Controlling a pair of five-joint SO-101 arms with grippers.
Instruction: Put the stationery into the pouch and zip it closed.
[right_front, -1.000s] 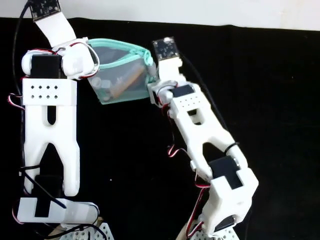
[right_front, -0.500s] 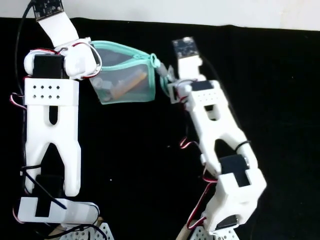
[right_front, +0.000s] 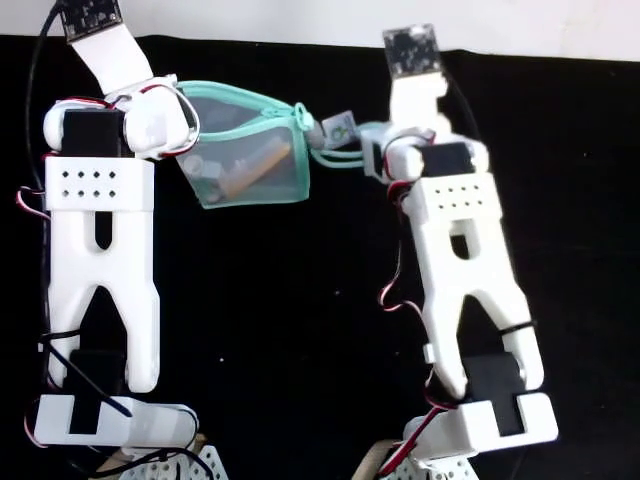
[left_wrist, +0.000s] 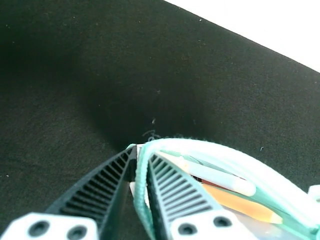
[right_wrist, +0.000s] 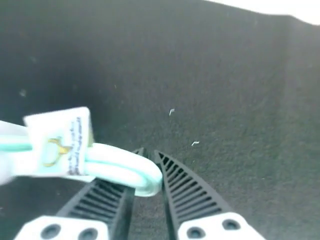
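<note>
stationery looks already inside: an orange pencil (right_front: 258, 163) and a white pen (left_wrist: 220, 181) show through the clear side of the pouch (right_front: 250, 185). the pouch is in the upper left-centre of the scene, between the two arms, apparently lifted off the black bench (right_front: 300, 340).

the left hand (left_wrist: 139, 152) has its jaws pinched almost together on the pouch's left end, gripping the teal edge. the right hand (right_wrist: 148, 154) is to the right of the pouch, jaws nearly closed with the teal pull cord (right_wrist: 122, 167) caught between them. a small white tag (right_wrist: 59, 142) hangs on the cord. from above the cord (right_front: 338, 155) runs taut from the pouch's right corner to the right hand (right_front: 378, 150).

my read: loading is done and it's on to the zip step. the slider seems to sit at the right corner, though i can't tell how much of the top edge is closed, or if the last bit is. what's left is probably whatever closing the zip still needs, letting go of the cord and setting the pouch down.
</note>
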